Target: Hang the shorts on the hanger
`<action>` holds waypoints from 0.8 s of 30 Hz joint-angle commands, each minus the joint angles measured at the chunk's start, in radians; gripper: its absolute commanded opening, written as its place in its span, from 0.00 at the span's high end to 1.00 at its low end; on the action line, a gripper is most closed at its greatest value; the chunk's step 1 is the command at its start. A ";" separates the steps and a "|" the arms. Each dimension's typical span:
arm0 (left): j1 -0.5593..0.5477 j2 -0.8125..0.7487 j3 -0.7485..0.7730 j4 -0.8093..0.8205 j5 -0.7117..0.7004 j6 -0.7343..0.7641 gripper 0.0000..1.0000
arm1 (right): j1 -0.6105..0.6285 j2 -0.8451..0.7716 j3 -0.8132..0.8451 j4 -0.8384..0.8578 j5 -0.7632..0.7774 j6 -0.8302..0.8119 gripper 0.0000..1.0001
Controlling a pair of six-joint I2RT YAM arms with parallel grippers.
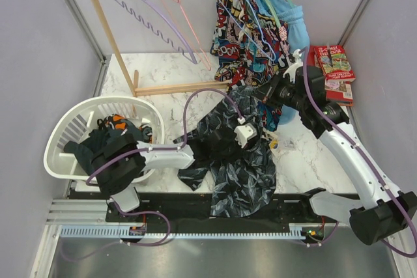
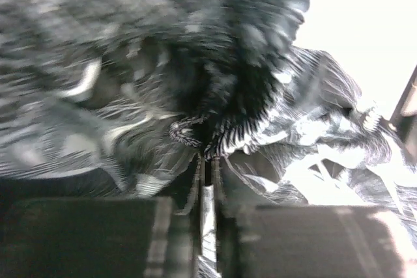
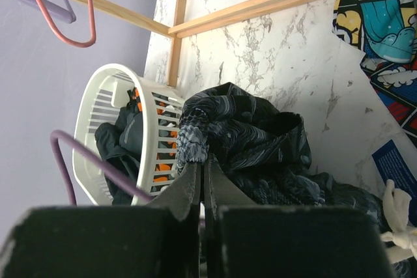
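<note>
Two grips on the shorts (image 1: 241,180), bunched mid-table right of the basket (image 1: 98,100). Left gripper (image 2: 207,168) narrow, pinching fabric; right gripper (image 3: 202,170) clamped on a gathered edge, likely to spread the waistband for hanging.

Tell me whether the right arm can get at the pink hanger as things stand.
Probably not yet: the right tool is shut on the shorts, so it is not free. The pink hanger itself hangs in the open, with nothing visibly blocking it.
</note>
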 commanded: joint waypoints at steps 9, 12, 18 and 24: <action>-0.052 -0.483 0.125 -0.379 0.181 0.260 0.98 | -0.049 -0.069 0.207 -0.060 0.117 -0.083 1.00; -0.038 -0.571 0.240 -0.568 0.154 0.370 0.98 | -0.055 -0.118 0.270 -0.080 0.256 -0.071 1.00; 0.106 -0.657 0.475 -0.770 0.171 0.559 0.98 | -0.054 -0.186 0.419 -0.106 0.457 -0.062 1.00; 0.137 -0.709 0.671 -0.855 0.154 0.687 0.98 | -0.054 -0.174 0.621 -0.187 0.422 -0.056 1.00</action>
